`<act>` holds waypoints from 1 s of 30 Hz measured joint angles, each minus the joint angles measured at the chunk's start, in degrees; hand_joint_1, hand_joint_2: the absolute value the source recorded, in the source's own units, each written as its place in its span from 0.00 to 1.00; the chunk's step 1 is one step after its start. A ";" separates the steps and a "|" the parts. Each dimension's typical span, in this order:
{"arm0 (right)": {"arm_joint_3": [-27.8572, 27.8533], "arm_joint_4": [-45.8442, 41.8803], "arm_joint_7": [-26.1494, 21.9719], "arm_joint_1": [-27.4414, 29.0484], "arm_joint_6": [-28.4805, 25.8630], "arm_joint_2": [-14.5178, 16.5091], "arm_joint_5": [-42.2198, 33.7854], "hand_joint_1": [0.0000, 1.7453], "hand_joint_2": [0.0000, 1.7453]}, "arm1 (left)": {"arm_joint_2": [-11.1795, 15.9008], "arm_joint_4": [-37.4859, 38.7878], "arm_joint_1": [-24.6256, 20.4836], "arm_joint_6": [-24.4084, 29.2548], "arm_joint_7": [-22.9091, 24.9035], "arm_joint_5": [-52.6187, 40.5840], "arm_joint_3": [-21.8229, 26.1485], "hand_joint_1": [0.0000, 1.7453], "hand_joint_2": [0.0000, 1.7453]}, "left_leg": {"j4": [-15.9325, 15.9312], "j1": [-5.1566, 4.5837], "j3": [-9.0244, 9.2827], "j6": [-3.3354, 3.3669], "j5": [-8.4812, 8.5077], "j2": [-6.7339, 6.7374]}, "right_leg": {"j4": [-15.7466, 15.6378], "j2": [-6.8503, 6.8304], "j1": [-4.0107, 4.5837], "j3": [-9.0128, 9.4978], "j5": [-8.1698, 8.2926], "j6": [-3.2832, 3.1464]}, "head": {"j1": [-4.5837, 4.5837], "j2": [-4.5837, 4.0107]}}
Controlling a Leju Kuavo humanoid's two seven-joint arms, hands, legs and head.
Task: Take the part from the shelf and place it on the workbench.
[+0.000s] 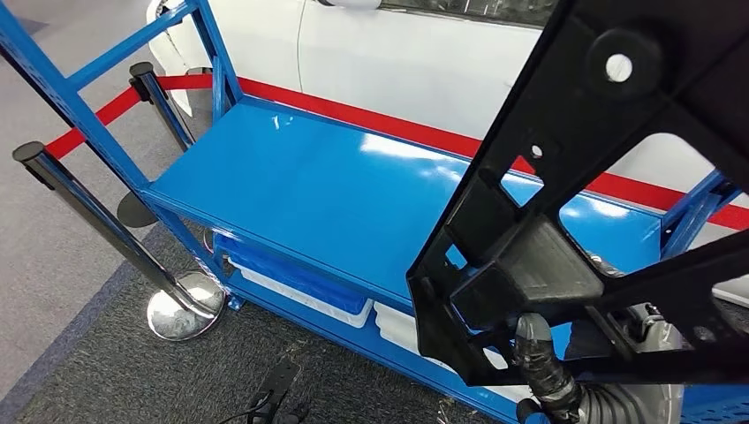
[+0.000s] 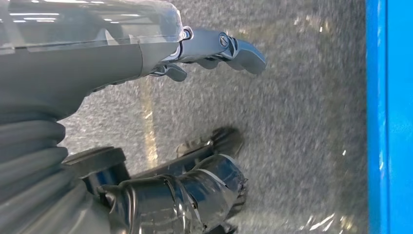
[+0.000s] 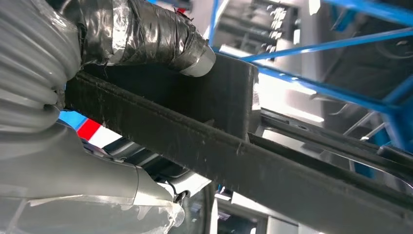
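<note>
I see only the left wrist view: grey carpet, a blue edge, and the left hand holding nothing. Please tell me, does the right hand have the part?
Observer: Yes. In the right wrist view the right hand grips the black plastic part, its taped thumb pressed on the part's flat face.
Operator: Where is the part relative to the shelf?
Observer: In the head view the black plastic part is held up in front of the camera, above the blue shelf, not resting on it.
Operator: Is something on that shelf surface?
Observer: Its glossy top looks bare; blue and white pieces lie on the level below.
</note>
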 joint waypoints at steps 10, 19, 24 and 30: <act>0.34 0.46 -3.97 -1.80 -2.06 3.89 -6.14 0.74 1.00 | -0.25 -0.27 -1.42 -4.54 2.17 0.08 -0.05 0.00 1.00 | 7.48 0.07 4.25 0.02 -8.47 0.21 | -0.08 -0.77 0.80 -6.75 5.69 -1.88 | -0.29 0.00; 0.54 1.68 -6.74 -2.37 -2.16 5.49 -10.70 0.74 1.00 | -0.84 -0.47 -2.43 -4.45 2.98 -0.47 -0.20 0.00 1.00 | -5.77 -0.45 8.65 2.52 -3.17 0.80 | 3.50 -0.80 0.65 -8.98 1.76 0.52 | -0.08 -0.01; 0.72 2.55 -6.96 -2.42 -2.15 5.62 -11.30 0.74 1.00 | -0.93 -0.56 -2.27 -4.89 3.32 -0.74 -0.35 0.00 1.00 | -3.78 -0.16 3.03 1.94 -0.48 1.11 | 11.02 -0.80 0.02 -6.75 0.46 1.77 | 0.12 0.00; 0.76 2.97 -7.56 -1.94 -2.18 5.88 -11.64 0.74 1.00 | -0.82 -0.58 -2.00 -4.69 3.61 -1.13 -0.51 0.00 1.00 | -0.79 0.06 -0.88 -0.24 1.66 0.85 | -0.37 -0.40 0.35 0.82 -0.61 0.22 | 0.61 0.00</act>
